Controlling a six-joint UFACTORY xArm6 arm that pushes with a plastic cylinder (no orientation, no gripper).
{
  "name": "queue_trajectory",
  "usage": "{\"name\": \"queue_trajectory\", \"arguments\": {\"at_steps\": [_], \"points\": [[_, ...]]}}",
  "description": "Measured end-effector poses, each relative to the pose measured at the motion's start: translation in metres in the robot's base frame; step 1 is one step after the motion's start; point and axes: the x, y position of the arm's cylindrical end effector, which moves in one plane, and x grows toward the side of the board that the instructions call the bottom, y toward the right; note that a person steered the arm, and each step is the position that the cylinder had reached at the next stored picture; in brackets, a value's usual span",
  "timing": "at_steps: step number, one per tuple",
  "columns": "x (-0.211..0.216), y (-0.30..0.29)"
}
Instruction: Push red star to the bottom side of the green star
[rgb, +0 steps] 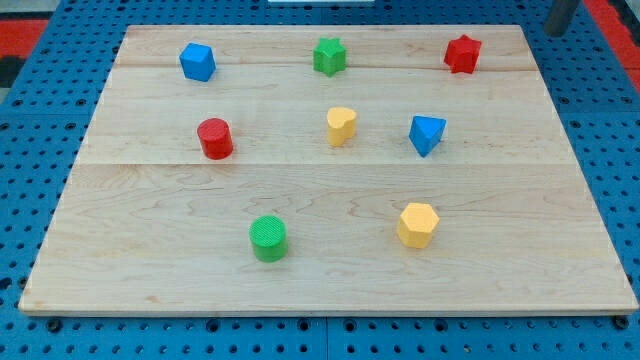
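One red star (462, 53) sits near the desk's (150, 240) top right corner, well apart from the green star (329, 56) on its left. The rod (560, 16) shows at the top right, its tip in view, and there are no fingers. I think it should push the star down first, then left, missing the yellow block (341, 126).

The board (330, 200) is pale wood, smooth with a faint grain and visible plank seams. All the blocks look like matt plastic, e.g. the red star (462, 54) and green star (329, 56); the green cylinder (268, 238) has a finely ribbed top.
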Motion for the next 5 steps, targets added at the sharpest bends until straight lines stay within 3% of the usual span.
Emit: {"name": "queue_trajectory", "arguments": {"at_steps": [2,3,5], "points": [[0.004,0.0],[0.029,-0.003],[0.052,-0.08]]}}
